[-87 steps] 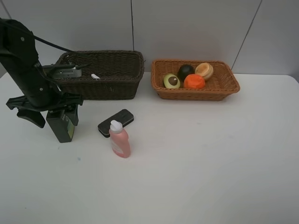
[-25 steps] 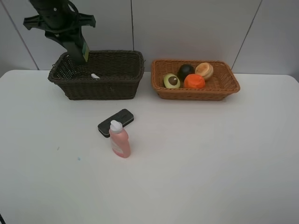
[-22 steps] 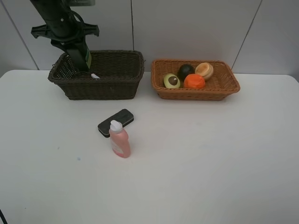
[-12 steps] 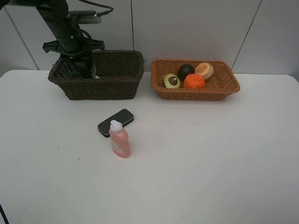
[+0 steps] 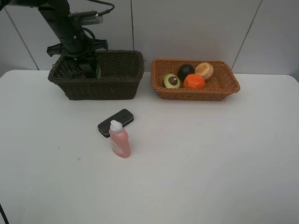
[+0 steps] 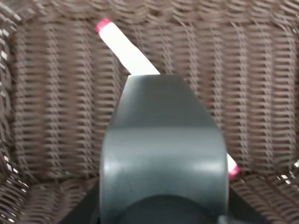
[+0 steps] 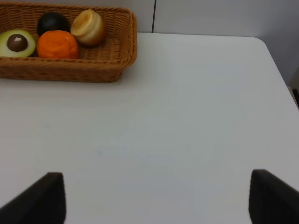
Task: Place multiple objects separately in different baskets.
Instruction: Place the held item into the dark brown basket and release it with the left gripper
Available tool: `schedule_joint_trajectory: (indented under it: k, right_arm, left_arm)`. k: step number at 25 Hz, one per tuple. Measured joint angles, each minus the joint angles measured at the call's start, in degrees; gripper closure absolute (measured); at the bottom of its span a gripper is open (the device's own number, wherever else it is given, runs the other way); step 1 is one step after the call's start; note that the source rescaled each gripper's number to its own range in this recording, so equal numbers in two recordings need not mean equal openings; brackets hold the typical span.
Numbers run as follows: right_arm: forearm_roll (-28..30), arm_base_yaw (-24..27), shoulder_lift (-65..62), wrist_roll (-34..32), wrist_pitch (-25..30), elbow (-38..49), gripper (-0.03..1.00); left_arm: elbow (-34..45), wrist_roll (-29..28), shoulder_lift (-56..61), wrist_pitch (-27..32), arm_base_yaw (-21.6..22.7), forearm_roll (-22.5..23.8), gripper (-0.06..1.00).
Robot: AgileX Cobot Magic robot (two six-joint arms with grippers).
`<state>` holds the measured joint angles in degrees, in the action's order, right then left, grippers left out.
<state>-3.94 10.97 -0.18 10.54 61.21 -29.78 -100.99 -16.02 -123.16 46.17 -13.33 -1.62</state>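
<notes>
Right wrist view shows the right gripper (image 7: 158, 198) spread wide above the table (image 7: 187, 116). Farther back, the left gripper (image 5: 85, 63) clamps the dark green pump bottle (image 5: 95, 71), glossy with a yellow-green label, inside the dark brown basket (image 5: 112, 88), above the white pink-tipped marker (image 6: 128, 53).

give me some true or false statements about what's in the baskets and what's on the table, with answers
1. The pink white-capped bottle stands upright on the white table. True.
2. The black flat device lies in the dark brown woven basket. False: it lies on the table, right by the pink bottle.
3. The round orange and the halved avocado sit in the light orange-tan woven basket. True.
4. The white pink-tipped marker lies in the light basket. False: it lies in the dark brown basket.
5. The right pincer grips a fruit. False: it is open and holds nothing.
</notes>
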Motion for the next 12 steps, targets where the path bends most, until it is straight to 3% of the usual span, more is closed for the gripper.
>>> schedule_joint_trajectory:
  k: [12]
  right_arm:
    - [0.0,0.0,0.0,0.0,0.0,0.0,-0.02]
  left_arm:
    - [0.0,0.3,0.0,0.2,-0.2,2.2,0.82]
